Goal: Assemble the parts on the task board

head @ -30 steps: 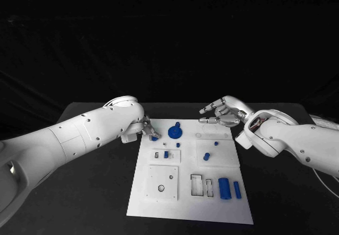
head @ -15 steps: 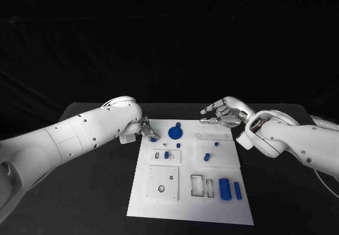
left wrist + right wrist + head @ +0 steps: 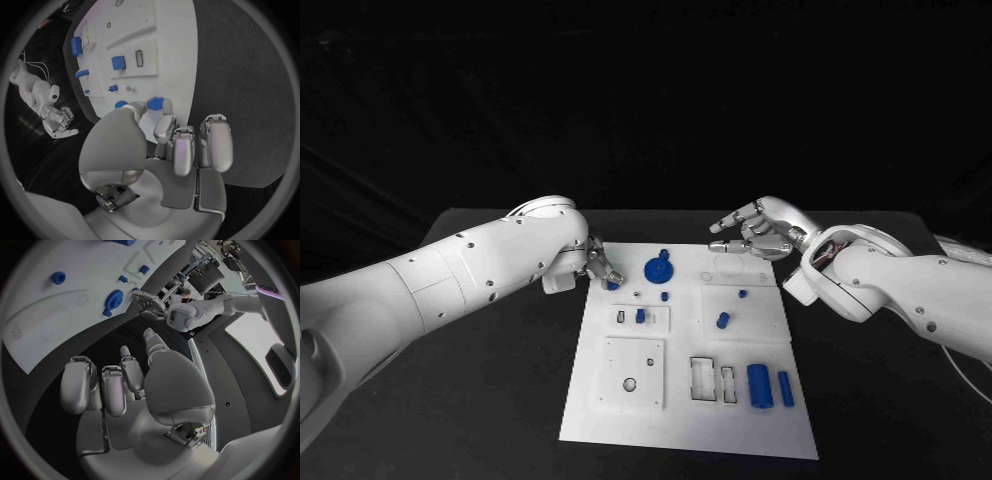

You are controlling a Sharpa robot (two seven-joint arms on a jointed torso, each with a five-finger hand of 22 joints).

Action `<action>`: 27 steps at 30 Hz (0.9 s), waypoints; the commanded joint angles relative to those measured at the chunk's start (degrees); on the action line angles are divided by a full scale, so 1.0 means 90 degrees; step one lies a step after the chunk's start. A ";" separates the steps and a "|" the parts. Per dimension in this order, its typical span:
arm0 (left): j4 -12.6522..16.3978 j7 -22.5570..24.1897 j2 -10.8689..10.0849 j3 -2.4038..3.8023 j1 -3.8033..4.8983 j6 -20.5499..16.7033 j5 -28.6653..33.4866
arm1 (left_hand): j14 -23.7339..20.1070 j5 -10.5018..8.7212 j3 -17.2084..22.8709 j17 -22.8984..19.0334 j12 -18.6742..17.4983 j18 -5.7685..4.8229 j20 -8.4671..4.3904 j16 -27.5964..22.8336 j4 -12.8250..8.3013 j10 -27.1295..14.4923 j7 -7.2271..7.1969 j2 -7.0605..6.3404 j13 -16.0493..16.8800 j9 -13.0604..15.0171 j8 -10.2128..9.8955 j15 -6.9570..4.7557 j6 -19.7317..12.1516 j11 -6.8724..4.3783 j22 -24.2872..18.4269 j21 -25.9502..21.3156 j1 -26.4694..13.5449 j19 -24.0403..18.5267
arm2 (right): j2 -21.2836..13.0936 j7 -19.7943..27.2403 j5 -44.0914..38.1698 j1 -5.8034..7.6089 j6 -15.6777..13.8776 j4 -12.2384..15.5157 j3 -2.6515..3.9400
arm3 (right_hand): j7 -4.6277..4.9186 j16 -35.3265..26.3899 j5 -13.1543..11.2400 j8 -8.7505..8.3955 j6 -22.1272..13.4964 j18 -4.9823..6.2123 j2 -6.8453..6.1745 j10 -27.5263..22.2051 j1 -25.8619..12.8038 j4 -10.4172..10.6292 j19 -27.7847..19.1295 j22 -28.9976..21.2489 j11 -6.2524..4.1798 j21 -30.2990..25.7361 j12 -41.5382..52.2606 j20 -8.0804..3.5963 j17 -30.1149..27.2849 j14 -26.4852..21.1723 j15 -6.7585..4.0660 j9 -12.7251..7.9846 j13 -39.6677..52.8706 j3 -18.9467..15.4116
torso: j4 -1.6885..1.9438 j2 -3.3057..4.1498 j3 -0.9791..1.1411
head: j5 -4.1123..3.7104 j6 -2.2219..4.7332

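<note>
The white task board (image 3: 635,400) lies in the middle of the black table. My left hand (image 3: 597,264) is at the board's far left corner, pinching a small blue part (image 3: 613,284) between thumb and a finger. The left wrist view shows that blue part (image 3: 157,104) at the fingertips (image 3: 165,126), just over the board's edge. My right hand (image 3: 753,232) hovers above the far right corner with fingers curled, holding nothing. A round blue disc part (image 3: 658,268) sits between the two hands.
More blue parts lie on the board: a peg (image 3: 664,296), a piece in a recessed plate (image 3: 640,315), a piece (image 3: 723,320) mid-board, and a cylinder (image 3: 757,385) beside a bar (image 3: 783,388) near the front right. Bare black table (image 3: 488,400) flanks the board.
My left arm has shifted very slightly; the blue part at its fingertips has shifted slightly with it. The right hand has not moved.
</note>
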 commanded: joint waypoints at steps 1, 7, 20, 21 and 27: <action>0.0009 -0.0140 -0.0015 -0.0024 -0.0036 0.0224 0.0056 | 0.0670 0.0072 0.1805 0.1677 -0.0028 0.0056 0.0040 0.0019 -0.1754 -0.0039 0.0049 0.0128 -0.0011 0.0010 -0.0038 0.0067 -0.0001 0.0028 0.0480 -0.0023 0.0028 0.0266 | 0.0006 0.0056 -0.0005 -0.0005 0.0088 -0.0003 0.0000 | -0.0028 -0.0026 0.0024 0.0023 -0.0006 0.0045 0.0043 -0.0040 -0.0022 0.0006 -0.0030 0.0000 0.0003 -0.0035 -0.0008 0.0009 0.0690 0.0428 0.0031 0.0011 0.0486 -0.0043 | 0.0000 -0.0001 0.0002 | -0.0003 -0.0005; 0.0037 -0.0144 -0.0042 -0.0024 -0.0035 0.0260 0.0079 | 0.0670 0.0128 0.1976 0.1677 -0.0041 0.0058 0.0058 0.0019 -0.1866 -0.0050 0.0071 0.0128 -0.0022 0.0014 -0.0048 0.0084 -0.0003 0.0048 0.0475 -0.0034 -0.0029 0.0262 | 0.0008 0.0054 -0.0005 -0.0005 0.0086 -0.0005 0.0000 | -0.0028 -0.0026 0.0024 0.0023 -0.0006 0.0045 0.0043 -0.0040 -0.0022 0.0006 -0.0030 0.0000 0.0003 -0.0035 -0.0008 0.0009 0.0690 0.0428 0.0031 0.0011 0.0486 -0.0043 | 0.0000 -0.0001 0.0003 | 0.0007 -0.0004; 0.0134 -0.0160 -0.0153 -0.0024 -0.0013 0.0256 0.0117 | 0.0670 0.0167 0.2121 0.1677 -0.0075 0.0065 0.0070 0.0019 -0.1992 -0.0075 0.0089 0.0110 -0.0058 0.0020 -0.0054 0.0096 0.0002 0.0061 0.0458 -0.0057 -0.0067 0.0253 | 0.0002 0.0056 -0.0005 -0.0007 0.0085 0.0000 -0.0001 | -0.0028 -0.0024 0.0046 0.0021 -0.0008 0.0045 0.0042 -0.0038 -0.0022 0.0008 -0.0029 -0.0002 0.0003 -0.0038 -0.0003 0.0008 0.0696 0.0430 0.0031 0.0010 0.0486 -0.0055 | 0.0000 -0.0003 0.0006 | 0.0023 -0.0002; 0.0143 -0.0162 -0.0163 -0.0024 -0.0011 0.0254 0.0117 | 0.0670 0.0172 0.2139 0.1677 -0.0078 0.0065 0.0072 0.0019 -0.2008 -0.0077 0.0090 0.0109 -0.0060 0.0021 -0.0055 0.0097 0.0002 0.0063 0.0458 -0.0058 -0.0069 0.0252 | 0.0001 0.0057 -0.0005 -0.0007 0.0086 0.0000 -0.0001 | -0.0028 -0.0024 0.0046 0.0021 -0.0008 0.0045 0.0042 -0.0038 -0.0022 0.0008 -0.0029 -0.0002 0.0003 -0.0038 -0.0003 0.0008 0.0696 0.0430 0.0031 0.0010 0.0486 -0.0055 | 0.0000 -0.0004 0.0006 | 0.0021 -0.0003; 0.0218 -0.0163 -0.0233 -0.0023 -0.0005 0.0249 0.0124 | 0.0670 0.0228 0.2252 0.1677 -0.0088 0.0065 0.0079 0.0019 -0.2087 -0.0093 0.0107 0.0095 -0.0067 0.0021 -0.0066 0.0105 -0.0002 0.0076 0.0461 -0.0060 -0.0095 0.0251 | -0.0001 0.0059 -0.0005 -0.0007 0.0086 -0.0005 -0.0001 | -0.0028 -0.0024 0.0046 0.0021 -0.0008 0.0045 0.0042 -0.0038 -0.0022 0.0008 -0.0029 -0.0002 0.0003 -0.0038 -0.0003 0.0008 0.0696 0.0430 0.0031 0.0010 0.0486 -0.0055 | -0.0001 -0.0002 0.0001 | 0.0021 0.0004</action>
